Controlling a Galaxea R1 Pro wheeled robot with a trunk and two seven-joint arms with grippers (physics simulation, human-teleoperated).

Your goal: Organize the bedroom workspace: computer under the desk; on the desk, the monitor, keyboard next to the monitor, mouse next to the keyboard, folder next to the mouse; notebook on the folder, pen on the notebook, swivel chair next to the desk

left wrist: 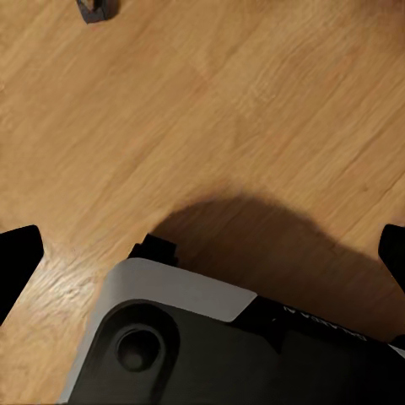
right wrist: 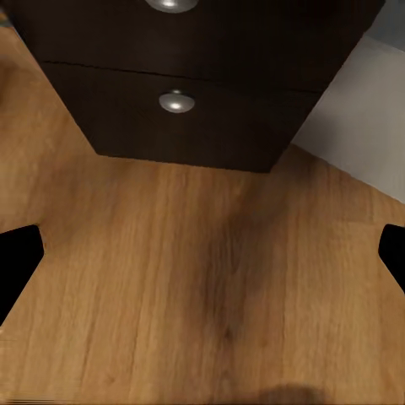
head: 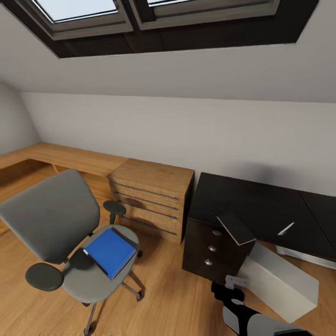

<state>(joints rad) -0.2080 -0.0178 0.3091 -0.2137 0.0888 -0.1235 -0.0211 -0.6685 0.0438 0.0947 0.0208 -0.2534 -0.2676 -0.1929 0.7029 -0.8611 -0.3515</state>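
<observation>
The grey swivel chair (head: 56,224) stands on the floor at the left, with the blue folder (head: 111,252) flat on its seat. At the right is the black desk (head: 261,205). The dark grey notebook (head: 235,227) rests on its near corner above the drawers, and the pen (head: 285,228) lies further right. The light-grey computer (head: 280,280) (right wrist: 363,126) sits tilted on the floor beside the drawer unit (head: 207,249) (right wrist: 194,84). My right gripper (right wrist: 202,253) is open over the floor before the drawers. My left gripper (left wrist: 202,253) is open above bare floor. Monitor, keyboard and mouse are out of view.
A light-wood drawer chest (head: 151,200) stands between the chair and the desk, joined to a low wooden bench (head: 60,158) along the wall. My own base (left wrist: 194,346) shows under the left gripper. A sloped ceiling with skylights (head: 84,14) hangs overhead.
</observation>
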